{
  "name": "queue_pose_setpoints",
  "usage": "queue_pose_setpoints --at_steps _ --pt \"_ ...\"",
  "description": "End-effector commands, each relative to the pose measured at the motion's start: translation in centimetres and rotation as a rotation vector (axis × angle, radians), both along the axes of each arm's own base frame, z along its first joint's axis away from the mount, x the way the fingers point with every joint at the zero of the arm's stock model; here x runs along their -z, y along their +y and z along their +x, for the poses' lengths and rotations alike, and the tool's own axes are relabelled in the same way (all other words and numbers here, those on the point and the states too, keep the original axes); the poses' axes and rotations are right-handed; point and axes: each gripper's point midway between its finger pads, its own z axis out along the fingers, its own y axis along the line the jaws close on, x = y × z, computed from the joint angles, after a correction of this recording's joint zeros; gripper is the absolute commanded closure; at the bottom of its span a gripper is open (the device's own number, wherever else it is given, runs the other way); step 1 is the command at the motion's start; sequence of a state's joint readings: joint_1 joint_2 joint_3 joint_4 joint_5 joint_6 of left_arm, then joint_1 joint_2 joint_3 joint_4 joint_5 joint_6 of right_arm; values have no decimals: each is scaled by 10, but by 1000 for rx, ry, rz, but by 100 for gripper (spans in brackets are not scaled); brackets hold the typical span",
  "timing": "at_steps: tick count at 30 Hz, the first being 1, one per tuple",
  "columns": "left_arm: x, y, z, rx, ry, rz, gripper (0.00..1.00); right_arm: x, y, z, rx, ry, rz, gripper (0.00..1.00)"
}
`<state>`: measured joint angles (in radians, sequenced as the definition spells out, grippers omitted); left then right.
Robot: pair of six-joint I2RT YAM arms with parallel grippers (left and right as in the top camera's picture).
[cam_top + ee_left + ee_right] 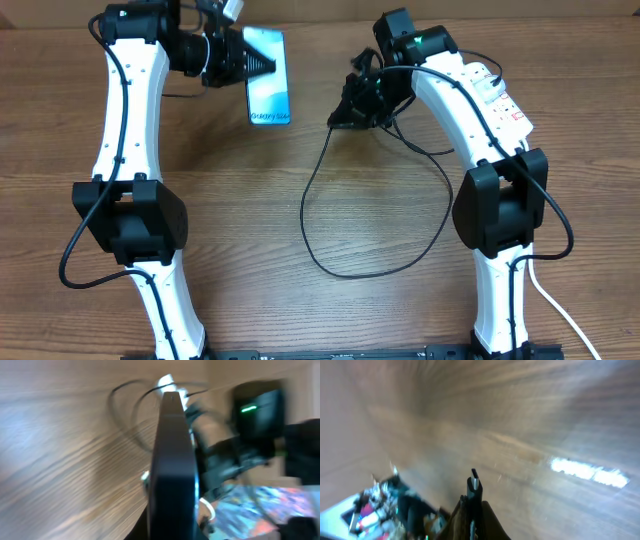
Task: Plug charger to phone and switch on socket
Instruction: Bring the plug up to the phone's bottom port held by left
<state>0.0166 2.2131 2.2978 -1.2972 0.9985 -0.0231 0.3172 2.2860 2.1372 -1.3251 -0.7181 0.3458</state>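
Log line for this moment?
left gripper at phone edge, grip unclear | right gripper holds charger | phone unplugged | socket not reached

The phone [268,90], blue screen up, is far-left; the charger [304,210] (thin black cable) loops centrally; the socket [498,95] lies far-right.

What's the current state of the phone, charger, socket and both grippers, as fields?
phone: screen up, far side
left gripper: appears clamped on phone's edge
right gripper: holds charger near connector tip
cable: loose loop on wood
socket: far right, partly hidden by right arm
wrist views: blurred
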Motion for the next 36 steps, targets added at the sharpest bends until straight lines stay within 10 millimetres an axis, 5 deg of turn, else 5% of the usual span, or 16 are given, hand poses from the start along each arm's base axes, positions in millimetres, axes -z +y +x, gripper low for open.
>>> queue_pose_setpoints --at_steps 1,16,24,29,36 --pt "-36 -1 2 35 -29 -222 96 -38 12 -18 -123 -87 119 96" --pt "-53 8 14 -17 19 -313 96 -143 30 -99 -401 -339 256 96" --pt "-64 -3 6 29 50 -383 96 -149 48 -113 -420 -494 38 96" --pt "-96 -12 -11 165 12 -549 96 -151 60 -114 -403 -494 51 96" --pt "-96 -11 -11 163 17 -549 96 -174 72 -105 -384 -527 196 96"
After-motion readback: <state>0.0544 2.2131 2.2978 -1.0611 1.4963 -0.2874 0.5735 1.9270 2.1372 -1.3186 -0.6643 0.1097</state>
